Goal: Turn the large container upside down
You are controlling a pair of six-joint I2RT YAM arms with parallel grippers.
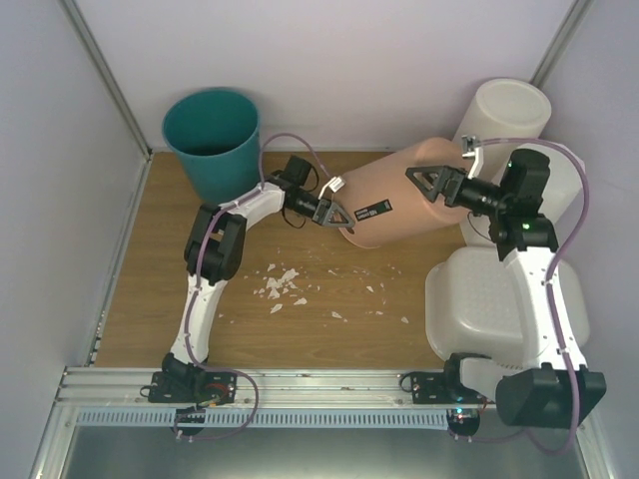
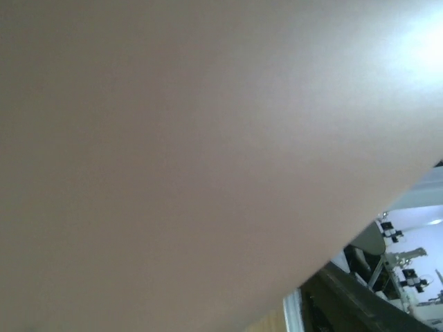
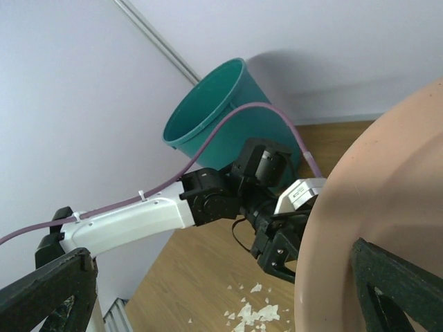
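A wide white perforated tub (image 1: 471, 299) sits at the near right of the table, partly hidden under my right arm; neither gripper touches it. The large container, a big pink bin (image 1: 404, 185), lies tilted on its side between the grippers. My left gripper (image 1: 337, 214) is at the pink bin's rim, and it also shows in the right wrist view (image 3: 280, 252). The left wrist view is filled by the pink wall (image 2: 194, 152), which hides the fingers. My right gripper (image 1: 424, 186) is open against the pink bin's side (image 3: 387, 228), its fingers (image 3: 55, 290) spread wide.
A teal bin (image 1: 212, 140) stands at the back left, also in the right wrist view (image 3: 214, 111). A tall white bin (image 1: 509, 112) stands at the back right, another white bin (image 1: 574, 190) behind my right arm. Paper scraps (image 1: 285, 284) lie mid-table.
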